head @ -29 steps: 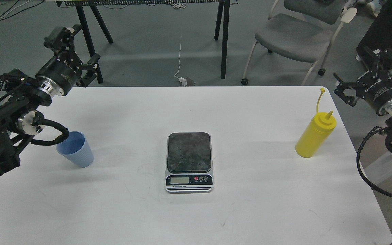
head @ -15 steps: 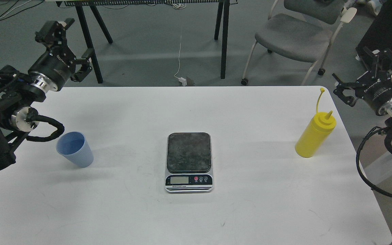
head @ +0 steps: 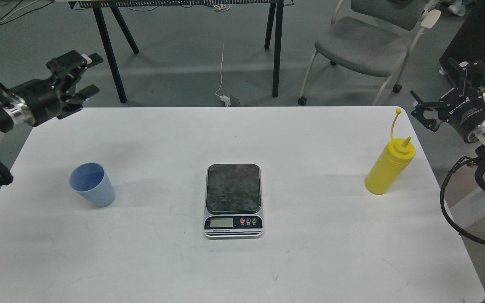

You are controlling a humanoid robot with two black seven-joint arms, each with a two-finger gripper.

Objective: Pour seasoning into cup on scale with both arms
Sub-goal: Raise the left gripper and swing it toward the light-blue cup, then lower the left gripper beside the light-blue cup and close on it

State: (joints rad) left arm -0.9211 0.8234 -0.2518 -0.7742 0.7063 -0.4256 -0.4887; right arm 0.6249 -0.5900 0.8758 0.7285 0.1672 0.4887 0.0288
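While nothing's been picked up yet, both grippers hang empty off the table's far corners.

Cup [head: 92,184] sits upright on the table's left side, below and a bit right of the left gripper [head: 83,75], whose fingers are spread. Bottle [head: 390,165] stands upright just left of the right gripper [head: 444,86], also spread. Scale [head: 234,200] sits bare between them, so I'd guess the cup goes first.

Scale [head: 233,200] at table [head: 310,261] centre; cup [head: 92,184] well left of scale, seasoning bottle [head: 390,166] well right, both upright.
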